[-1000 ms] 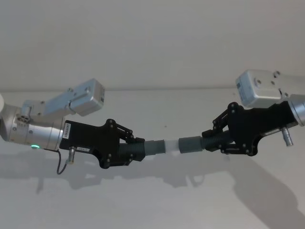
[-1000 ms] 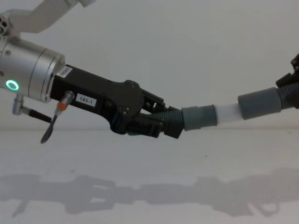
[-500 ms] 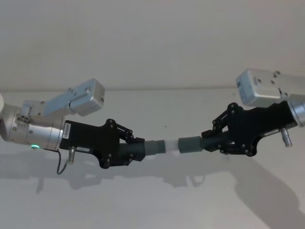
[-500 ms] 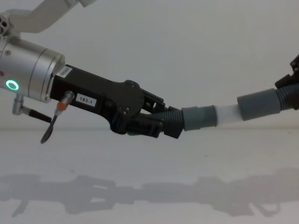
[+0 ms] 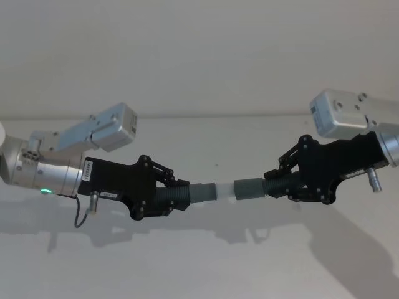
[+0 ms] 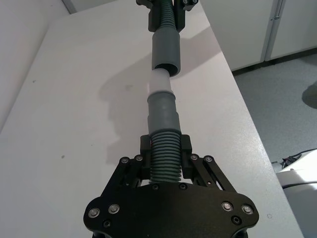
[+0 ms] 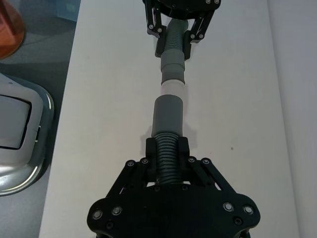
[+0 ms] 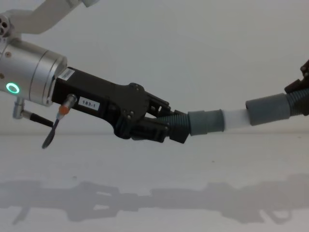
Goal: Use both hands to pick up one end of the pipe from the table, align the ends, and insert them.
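Very little has changed over the last second: both arms hold their pose above the white counter (image 5: 206, 261), and in the chest view the right-hand cuff (image 8: 268, 110) sits a touch lower than before, so the two pieces line up slightly straighter.

On the left, the left tool (image 5: 177, 198) is clamped on the ribbed body of one hose piece (image 6: 164, 156), held in the air over the counter. A small white label on the tool's black body reads "183-1" (image 8: 88, 103); a second sticker near the silver wrist is too small to read. A green ring light (image 8: 12, 88) glows on that wrist.

That piece's grey cuff (image 5: 202, 192) points right and ends in a white tube tip (image 5: 224, 190). The tip reaches into the mouth of the other piece's cuff, with much of its white length exposed between the two cuffs.

On the right, the right tool (image 5: 274, 184) grips the ribbed part of the second hose piece (image 7: 167, 161), also clear of the counter.
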Controlling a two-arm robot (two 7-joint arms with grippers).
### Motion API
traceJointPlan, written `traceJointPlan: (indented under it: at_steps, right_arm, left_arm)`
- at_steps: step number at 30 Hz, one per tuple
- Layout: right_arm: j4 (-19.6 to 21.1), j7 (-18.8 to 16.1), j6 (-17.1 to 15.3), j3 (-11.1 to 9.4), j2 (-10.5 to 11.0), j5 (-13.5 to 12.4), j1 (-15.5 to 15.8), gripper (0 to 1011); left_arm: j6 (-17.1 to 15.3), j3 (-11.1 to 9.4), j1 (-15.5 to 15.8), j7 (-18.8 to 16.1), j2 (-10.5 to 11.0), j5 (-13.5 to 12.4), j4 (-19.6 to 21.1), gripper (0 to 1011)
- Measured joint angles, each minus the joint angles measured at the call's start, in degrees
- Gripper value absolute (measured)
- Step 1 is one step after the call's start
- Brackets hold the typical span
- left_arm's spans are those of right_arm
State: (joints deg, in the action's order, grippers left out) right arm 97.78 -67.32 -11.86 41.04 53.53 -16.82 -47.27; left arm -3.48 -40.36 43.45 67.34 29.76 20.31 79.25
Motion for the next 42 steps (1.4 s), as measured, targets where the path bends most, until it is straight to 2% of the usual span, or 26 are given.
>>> traceJointPlan:
  at_steps: [21, 42]
  right_arm:
    - [-1.8, 0.3, 1.0, 1.2, -1.0, -0.6, -0.9, 224]
    - [-2.6, -0.1, 1.0, 2.5, -1.1, -0.7, -2.0, 224]
  left_arm:
    - [0.0, 0.0, 0.0, 0.0, 0.0, 0.0, 0.0, 301]
    - [0.0, 0.0, 0.0, 0.0, 0.0, 0.0, 0.0, 301]
